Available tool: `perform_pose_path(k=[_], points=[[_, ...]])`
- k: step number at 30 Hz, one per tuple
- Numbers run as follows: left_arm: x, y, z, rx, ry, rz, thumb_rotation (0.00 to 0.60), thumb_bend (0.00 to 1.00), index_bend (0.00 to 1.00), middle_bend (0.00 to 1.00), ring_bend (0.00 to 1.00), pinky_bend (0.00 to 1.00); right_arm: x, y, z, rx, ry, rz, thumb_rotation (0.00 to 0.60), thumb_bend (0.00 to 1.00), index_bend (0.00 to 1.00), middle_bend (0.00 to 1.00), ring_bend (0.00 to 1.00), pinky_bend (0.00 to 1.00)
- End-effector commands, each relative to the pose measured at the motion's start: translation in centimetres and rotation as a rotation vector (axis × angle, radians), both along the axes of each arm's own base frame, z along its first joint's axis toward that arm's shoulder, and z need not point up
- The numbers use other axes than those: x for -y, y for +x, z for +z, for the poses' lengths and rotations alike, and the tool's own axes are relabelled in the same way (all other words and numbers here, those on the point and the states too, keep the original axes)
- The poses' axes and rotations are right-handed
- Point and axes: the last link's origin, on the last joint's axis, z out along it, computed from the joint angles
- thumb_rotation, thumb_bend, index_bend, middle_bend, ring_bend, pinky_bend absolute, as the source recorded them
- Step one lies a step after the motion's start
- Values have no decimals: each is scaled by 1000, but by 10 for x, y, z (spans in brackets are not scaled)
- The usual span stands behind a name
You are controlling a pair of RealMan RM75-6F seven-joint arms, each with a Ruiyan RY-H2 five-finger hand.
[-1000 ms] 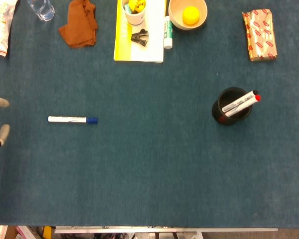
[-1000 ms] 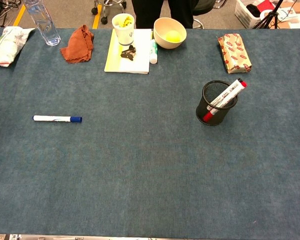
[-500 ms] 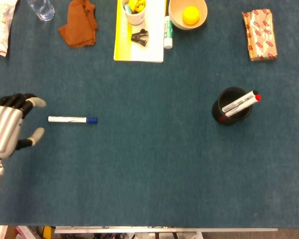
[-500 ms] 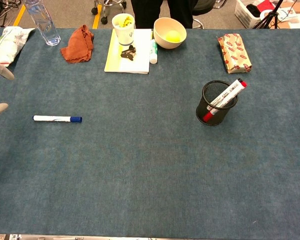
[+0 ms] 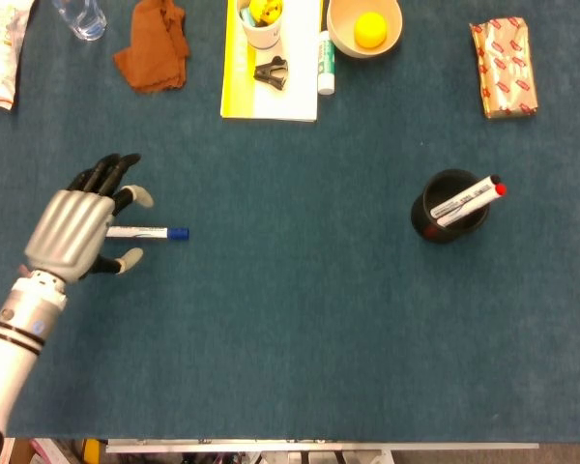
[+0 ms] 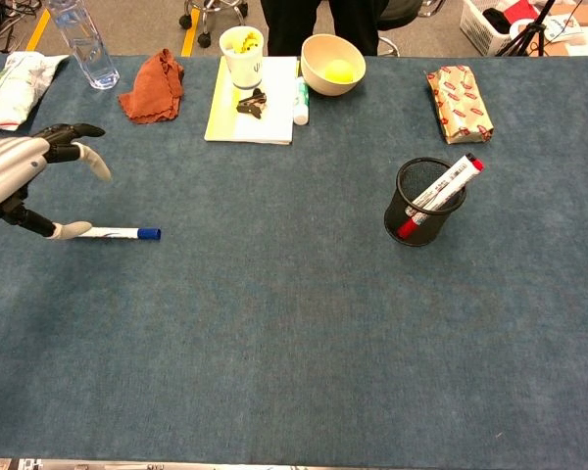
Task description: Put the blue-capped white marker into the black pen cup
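Note:
The blue-capped white marker [image 5: 153, 233] [image 6: 123, 233] lies flat on the blue table, cap pointing right. My left hand [image 5: 82, 224] [image 6: 29, 176] hovers over its white left end with fingers spread and holds nothing. The black mesh pen cup [image 5: 449, 208] [image 6: 418, 203] stands far to the right with a red-capped white marker [image 5: 469, 201] [image 6: 445, 186] leaning in it. My right hand is in neither view.
Along the far edge sit a clear bottle [image 6: 82, 41], an orange cloth [image 5: 153, 44], a yellow pad [image 5: 242, 97] with a white cup and black clip, a glue stick [image 5: 326, 63], a bowl [image 5: 364, 25] with a yellow ball, and a wrapped packet [image 5: 503, 68].
My left hand has come in from the left edge and moved right, now over the marker's white end. The marker and the cup have not moved.

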Motion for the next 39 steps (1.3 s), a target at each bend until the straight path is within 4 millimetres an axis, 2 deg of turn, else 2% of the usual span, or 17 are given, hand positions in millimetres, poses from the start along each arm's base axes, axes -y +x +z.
perform_pose_path(k=[1, 12, 24, 39], points=[[-6, 1, -7, -8, -12, -1, 600, 203, 329, 44, 21, 149, 1, 1, 2, -4, -3, 2, 600, 0, 76, 165, 153, 399], [-18, -1, -34, -23, -66, 5, 600, 203, 332, 33, 20, 149, 0, -3, 4, -4, -2, -13, 600, 0, 76, 166, 153, 399], [-26, -5, -50, -21, -106, 48, 600, 203, 354, 33, 20, 149, -1, -7, 3, 7, 3, -22, 600, 0, 81, 165, 152, 399], [-34, -17, -58, -40, -130, 109, 600, 203, 390, 33, 20, 149, -3, -10, 2, 17, 3, -29, 600, 0, 100, 165, 152, 399]])
